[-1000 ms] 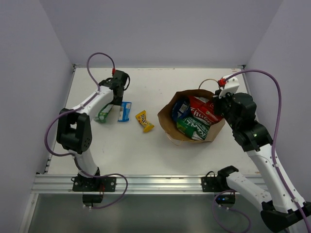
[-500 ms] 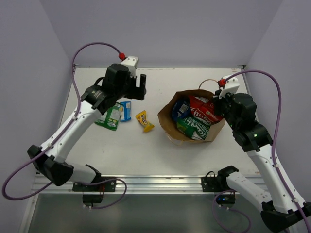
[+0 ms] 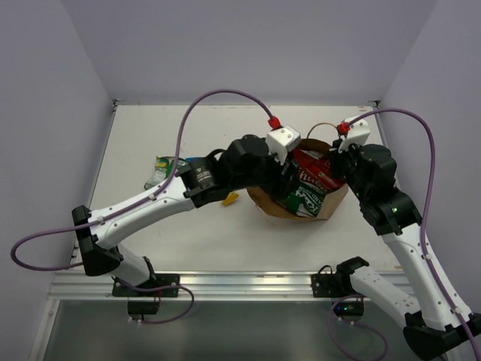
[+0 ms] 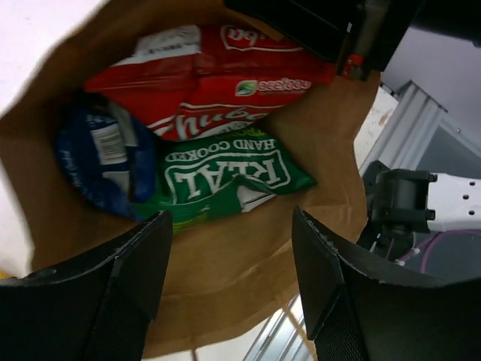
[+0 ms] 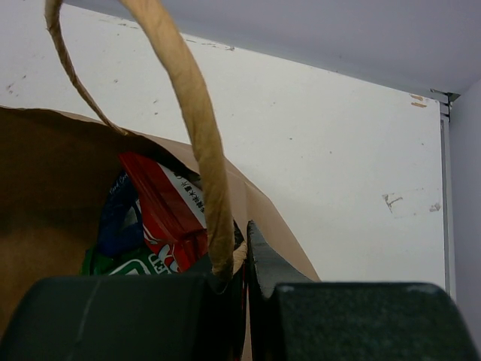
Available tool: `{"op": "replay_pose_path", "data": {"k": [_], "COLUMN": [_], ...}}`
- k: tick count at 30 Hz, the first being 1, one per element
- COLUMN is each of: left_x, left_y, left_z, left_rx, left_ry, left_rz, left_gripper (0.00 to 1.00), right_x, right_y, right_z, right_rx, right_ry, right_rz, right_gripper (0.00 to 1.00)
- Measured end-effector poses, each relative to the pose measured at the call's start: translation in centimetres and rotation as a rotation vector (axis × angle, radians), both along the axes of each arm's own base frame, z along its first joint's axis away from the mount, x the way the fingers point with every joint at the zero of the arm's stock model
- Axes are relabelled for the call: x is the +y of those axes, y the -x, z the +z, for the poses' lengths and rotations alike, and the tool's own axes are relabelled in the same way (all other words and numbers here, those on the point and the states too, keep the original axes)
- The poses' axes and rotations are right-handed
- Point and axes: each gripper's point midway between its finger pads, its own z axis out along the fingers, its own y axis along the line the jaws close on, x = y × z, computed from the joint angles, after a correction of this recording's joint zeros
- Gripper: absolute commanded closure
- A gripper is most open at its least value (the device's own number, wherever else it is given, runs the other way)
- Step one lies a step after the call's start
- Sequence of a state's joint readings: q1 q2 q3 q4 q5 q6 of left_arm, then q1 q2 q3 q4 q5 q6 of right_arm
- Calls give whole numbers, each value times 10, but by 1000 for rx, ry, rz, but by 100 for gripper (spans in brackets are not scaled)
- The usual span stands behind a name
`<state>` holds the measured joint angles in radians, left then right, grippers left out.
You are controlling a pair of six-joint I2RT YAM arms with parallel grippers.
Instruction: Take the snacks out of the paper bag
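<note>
Snacks (image 3: 304,197) sit in two groups. On the table (image 3: 225,128), left of the bag, three show: a green-white packet (image 3: 161,170) at far left, a sliver of a blue packet beside it and the corner of a yellow packet (image 3: 231,198) poking out from under the left arm, which may hide more.

The left gripper (image 4: 229,219) hangs over the mouth of the paper bag (image 3: 261,203) with its fingers spread and nothing between them. Three packets are visible inside: one blue packet (image 4: 98,162) on the left, one green packet (image 4: 225,177) in the middle and one red packet (image 4: 218,83) on the far side.

The green packet lies directly beyond the gap between the fingers. Its long axis runs nearly in line with that gap, so the fingers would likely have to pinch a crinkled fold or turn at the wrist.

On the right, the right gripper (image 5: 246,263) is pressed together on the bag's rim at the root of a handle (image 5: 203,150). The pick therefore probably falls to the left arm.
</note>
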<state>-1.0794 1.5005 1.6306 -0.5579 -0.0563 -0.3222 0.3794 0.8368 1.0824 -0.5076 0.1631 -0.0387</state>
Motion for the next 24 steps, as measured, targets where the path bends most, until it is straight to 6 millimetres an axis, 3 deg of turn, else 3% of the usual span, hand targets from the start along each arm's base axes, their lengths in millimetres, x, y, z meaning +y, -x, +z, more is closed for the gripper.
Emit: {"op": "replay_pose_path", "data": {"k": [3, 9, 16, 22, 24], "left_x": [-21, -37, -36, -35, -36], "left_y": [6, -26, -61, -81, -84], "left_z": [-18, -63, -118, -132, -137], "left_rx": [10, 8, 27, 26, 29], "left_ry": [-32, -137, -260, -283, -288], "left_rz": [-25, 71, 144, 169, 172], "left_gripper": [33, 36, 37, 40, 46], "right_x": [0, 0, 0, 0, -1], "right_y": [0, 0, 2, 2, 2], "right_z": [0, 0, 2, 0, 0], "right_rx": [0, -1, -6, -3, -4], "right_ry": [0, 0, -3, 5, 6], "right_rz": [0, 1, 3, 6, 4], "right_gripper": [100, 100, 100, 100, 100]}}
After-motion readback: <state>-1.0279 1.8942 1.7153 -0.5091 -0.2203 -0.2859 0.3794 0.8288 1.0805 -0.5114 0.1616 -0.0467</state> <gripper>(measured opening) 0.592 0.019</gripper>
